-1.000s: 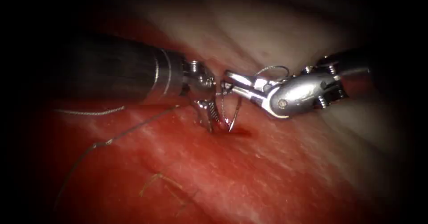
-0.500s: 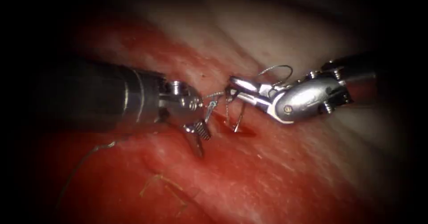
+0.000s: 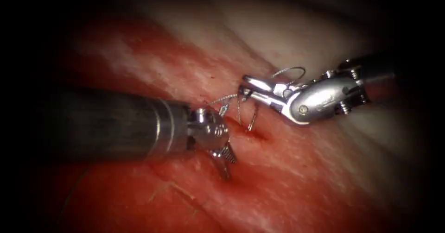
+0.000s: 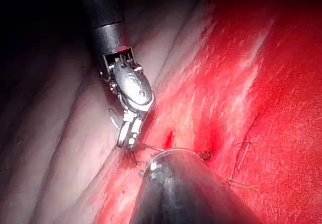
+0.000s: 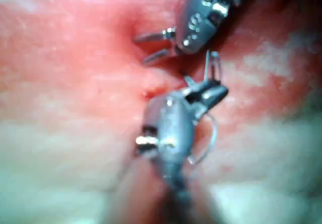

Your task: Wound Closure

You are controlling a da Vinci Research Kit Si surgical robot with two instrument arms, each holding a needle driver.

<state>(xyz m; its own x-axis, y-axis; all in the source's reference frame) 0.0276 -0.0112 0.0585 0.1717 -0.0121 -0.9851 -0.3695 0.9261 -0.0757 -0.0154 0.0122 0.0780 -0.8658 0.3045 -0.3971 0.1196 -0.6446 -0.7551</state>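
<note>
Nearest the endoscope, on the red tissue (image 3: 301,177), lie a few pale thread ends (image 3: 171,189), well apart from my work. Just beyond them my left tool (image 3: 227,163) points down at the tissue, left of the cut (image 3: 259,135). Its jaws are apart and hold nothing.

Past it is the cut, short and wet with red fluid (image 3: 254,137). The needle (image 3: 250,117) hangs over its left end, tip down and at the surface. I cannot tell whether the tip has entered the tissue.

Farther back, my right tool (image 3: 252,84) has its jaws clamped on the needle, high on the curve and away from the tip. Thread (image 3: 218,99) runs left from those jaws, and a small loop of it stands up behind them.

To do this well, I judge that my right wrist should follow the needle's curve. It should roll, not push, so the tip doesn't tear the edge. The grip must be firm enough that the needle can't twist. My empty left tool should stay close beside the cut but clear of the thread, so nothing snags.
</note>
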